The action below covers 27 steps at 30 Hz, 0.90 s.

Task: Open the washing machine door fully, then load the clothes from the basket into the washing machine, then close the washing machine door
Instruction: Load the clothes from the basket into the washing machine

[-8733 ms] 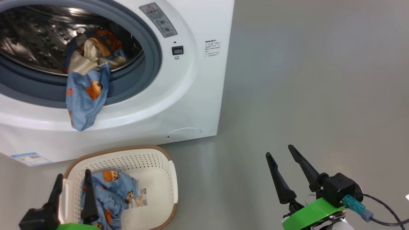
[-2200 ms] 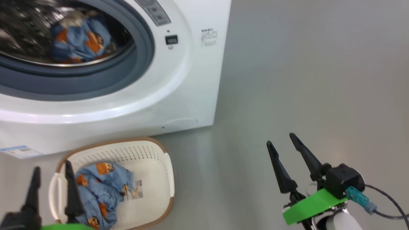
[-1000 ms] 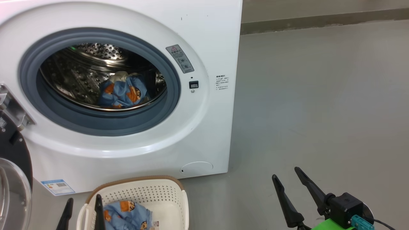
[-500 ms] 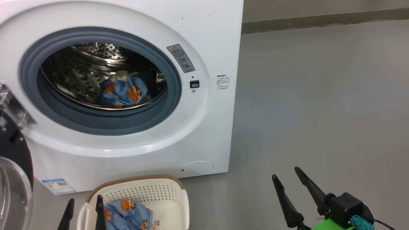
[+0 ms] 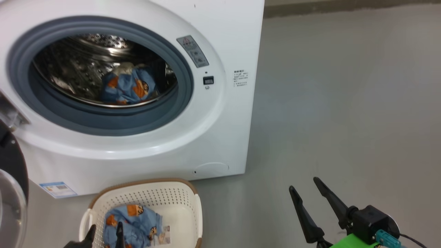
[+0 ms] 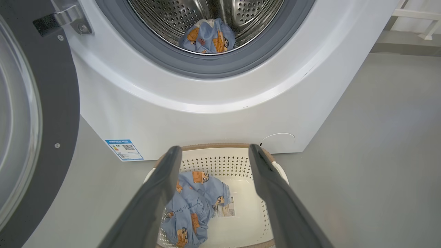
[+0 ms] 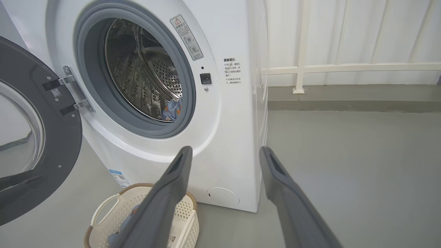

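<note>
Washing machine door (image 6: 65,103): far left, swung wide open on its hinge, with a black ring around the clear glass bowl.

Left pincer (image 6: 215,150): fingers spread wide and holding nothing, poised over the near left part of the basket.

Basket (image 5: 143,181): cream, perforated, with a brown rim. It stands on the floor (image 5: 344,103) just in front of the machine, below the opening.

Basket garment (image 5: 134,220): one crumpled light blue piece of the clothes with orange figures, lying in the basket's left half beside the sticker.

Washing machine (image 5: 220,131): white front-loader with the opening uncovered and the grey gasket (image 5: 113,120) exposed.

Drum garment (image 5: 125,88): a second blue printed piece, bunched at the bottom of the steel drum and wholly inside the gasket.

Right pincer (image 5: 304,183): fingers wide apart and empty, above bare floor, well to the right of the machine and basket.
</note>
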Tool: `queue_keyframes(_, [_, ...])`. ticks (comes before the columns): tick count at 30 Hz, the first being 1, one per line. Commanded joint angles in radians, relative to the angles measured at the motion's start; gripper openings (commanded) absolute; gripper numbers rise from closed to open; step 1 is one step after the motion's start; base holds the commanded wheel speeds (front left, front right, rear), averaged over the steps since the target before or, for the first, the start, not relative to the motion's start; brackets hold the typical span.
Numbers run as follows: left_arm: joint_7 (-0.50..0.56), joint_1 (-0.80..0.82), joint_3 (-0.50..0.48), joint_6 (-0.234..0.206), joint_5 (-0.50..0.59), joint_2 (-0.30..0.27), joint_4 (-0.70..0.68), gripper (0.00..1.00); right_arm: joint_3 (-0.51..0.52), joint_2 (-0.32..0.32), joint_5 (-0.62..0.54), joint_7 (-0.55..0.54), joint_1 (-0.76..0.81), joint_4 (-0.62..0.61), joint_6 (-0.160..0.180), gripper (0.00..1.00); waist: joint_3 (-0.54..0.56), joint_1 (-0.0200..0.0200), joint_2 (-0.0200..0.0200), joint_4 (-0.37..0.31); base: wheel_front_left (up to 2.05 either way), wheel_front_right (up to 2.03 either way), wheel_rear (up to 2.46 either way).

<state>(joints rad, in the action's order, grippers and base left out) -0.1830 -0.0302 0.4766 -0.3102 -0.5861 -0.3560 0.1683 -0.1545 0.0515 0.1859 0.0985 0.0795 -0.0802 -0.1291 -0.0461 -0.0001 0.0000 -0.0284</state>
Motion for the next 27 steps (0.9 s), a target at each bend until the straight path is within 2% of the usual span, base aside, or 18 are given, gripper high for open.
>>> queue_keyframes(1, [0.000, 0.058, -0.030, 0.007, -0.002, -0.014, -0.001, 1.00, -0.029, 0.001, -0.002, 0.006, -0.044, -0.030, -0.002, 1.00, -0.029, 0.0001, 0.0000, -0.011, 0.00, 0.00, 0.00])
queue_keyframes(11, [0.023, 0.301, 0.021, 0.141, -0.021, 0.070, 0.411, 1.00, -0.055, 0.000, -0.002, 0.029, -0.129, -0.036, -0.002, 1.00, -0.201, 0.0001, 0.0000, -0.055, 0.00, 0.00, 0.00])
queue_keyframes(16, [0.072, 0.457, 0.036, 0.212, -0.033, 0.098, 0.651, 1.00, -0.085, 0.000, 0.007, 0.061, -0.206, -0.032, -0.002, 1.00, -0.342, 0.0001, 0.0000, -0.102, 0.00, 0.00, 0.00])
queue_keyframes(21, [0.098, 0.576, 0.043, 0.240, -0.024, 0.090, 0.818, 1.00, -0.115, -0.001, 0.039, 0.102, -0.274, -0.015, -0.002, 1.00, -0.465, 0.0001, 0.0000, -0.149, 0.00, 0.00, 0.00])
queue_keyframes(27, [0.107, 0.688, 0.048, 0.242, -0.009, 0.058, 0.953, 1.00, -0.147, -0.001, 0.079, 0.142, -0.350, 0.006, -0.002, 1.00, -0.606, 0.0001, 0.0000, -0.213, 0.00, 0.00, 0.00])
